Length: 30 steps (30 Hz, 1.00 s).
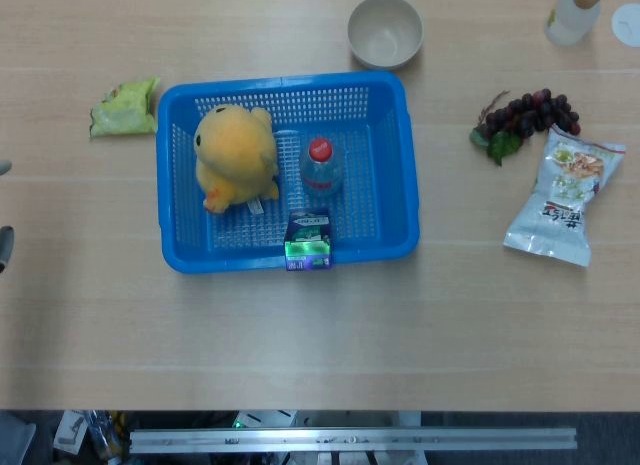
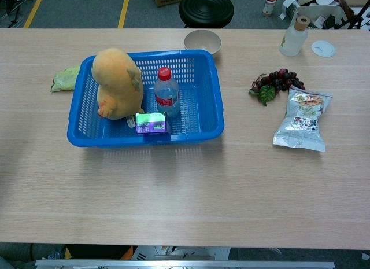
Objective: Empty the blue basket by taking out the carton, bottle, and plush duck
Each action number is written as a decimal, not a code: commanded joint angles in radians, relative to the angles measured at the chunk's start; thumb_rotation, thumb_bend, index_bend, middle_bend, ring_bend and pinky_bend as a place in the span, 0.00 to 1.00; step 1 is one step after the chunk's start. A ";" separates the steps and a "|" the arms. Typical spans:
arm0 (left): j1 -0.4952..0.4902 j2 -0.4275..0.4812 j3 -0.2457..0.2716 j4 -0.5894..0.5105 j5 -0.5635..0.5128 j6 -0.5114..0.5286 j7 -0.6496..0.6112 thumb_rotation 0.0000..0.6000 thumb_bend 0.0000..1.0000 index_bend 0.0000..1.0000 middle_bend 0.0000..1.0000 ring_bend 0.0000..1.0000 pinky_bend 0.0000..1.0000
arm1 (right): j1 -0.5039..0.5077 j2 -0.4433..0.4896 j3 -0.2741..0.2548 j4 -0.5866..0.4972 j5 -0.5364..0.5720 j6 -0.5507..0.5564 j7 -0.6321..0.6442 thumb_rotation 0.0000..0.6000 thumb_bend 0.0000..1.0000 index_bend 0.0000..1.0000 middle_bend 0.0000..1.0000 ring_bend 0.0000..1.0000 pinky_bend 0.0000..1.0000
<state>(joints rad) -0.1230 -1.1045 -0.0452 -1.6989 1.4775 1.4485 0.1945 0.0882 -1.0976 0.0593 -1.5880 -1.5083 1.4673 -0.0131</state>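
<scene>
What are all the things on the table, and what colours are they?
basket: one, blue, left of table middle
plush duck: one, yellow, in basket's left side
bottle: one, clear with red cap, upright in basket
carton: one, green and purple, at basket's near wall
bowl: one, beige, behind basket
grapes: one bunch, dark purple, right side
snack bag: one, silver-white, near grapes
wrapper: one, light green, left of basket
corked bottle: one, pale, far right corner
hands: neither clearly in view

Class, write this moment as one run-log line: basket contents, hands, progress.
blue basket: plush duck, bottle upright, carton against near wall | hands: only left fingertips in view | removed: none
</scene>
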 commanded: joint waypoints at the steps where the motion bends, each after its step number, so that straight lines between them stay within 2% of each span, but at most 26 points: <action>1: -0.002 -0.002 0.000 -0.001 -0.003 -0.003 0.003 1.00 0.37 0.19 0.27 0.23 0.28 | 0.002 0.004 -0.002 -0.003 -0.003 -0.005 0.002 1.00 0.21 0.24 0.31 0.24 0.35; 9: 0.002 0.003 -0.002 -0.002 0.001 0.009 -0.005 1.00 0.37 0.19 0.27 0.23 0.28 | 0.036 0.025 -0.005 -0.031 -0.055 -0.029 0.051 1.00 0.21 0.24 0.31 0.24 0.35; 20: 0.015 0.015 0.007 -0.018 -0.003 0.018 -0.002 1.00 0.37 0.19 0.27 0.23 0.28 | 0.140 0.063 0.000 -0.081 -0.146 -0.117 0.112 1.00 0.21 0.24 0.31 0.24 0.35; 30: 0.028 0.019 0.010 -0.040 -0.003 0.037 0.015 1.00 0.37 0.19 0.27 0.23 0.28 | 0.238 0.038 -0.021 -0.099 -0.237 -0.209 0.135 1.00 0.19 0.24 0.30 0.24 0.35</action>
<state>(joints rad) -0.0954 -1.0866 -0.0353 -1.7386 1.4740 1.4846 0.2087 0.3113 -1.0513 0.0461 -1.6813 -1.7261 1.2756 0.1199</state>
